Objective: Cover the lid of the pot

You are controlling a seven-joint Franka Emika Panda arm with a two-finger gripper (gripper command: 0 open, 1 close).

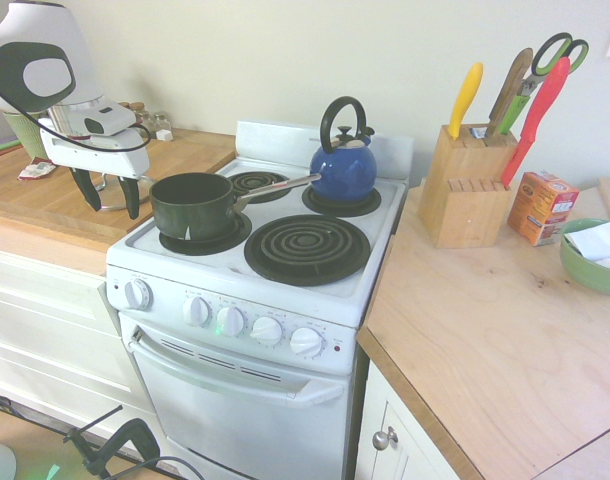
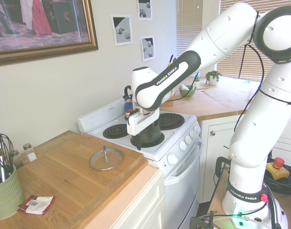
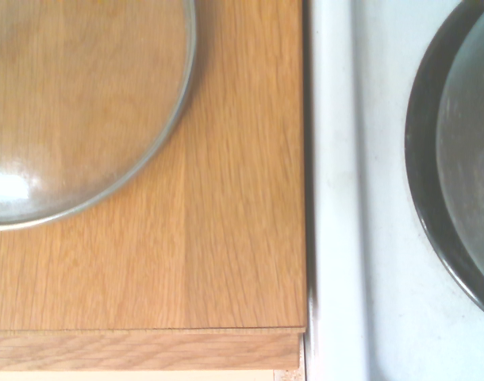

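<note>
Dark saucepan [image 1: 194,212], uncovered, on front-left burner of white electric stove [image 1: 235,345]; silver handle toward blue kettle [image 1: 343,168] on back-right burner. Gripper [image 1: 106,197] beside saucepan, fingers apart, pointing down. Right desk [image 1: 495,330]: wooden knife block [image 1: 467,190], orange box [image 1: 542,208], green bowl [image 1: 593,268] holding white cloth.

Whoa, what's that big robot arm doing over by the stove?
The arm isn't holding anything right now. Its open gripper hangs near the counter's edge, beside the dark pot. The pot sits on a stove burner with no lid on. The clear glass lid lies on the wooden counter next to the stove. The job is to cover the pot, so the arm probably has to get the lid next.
</note>
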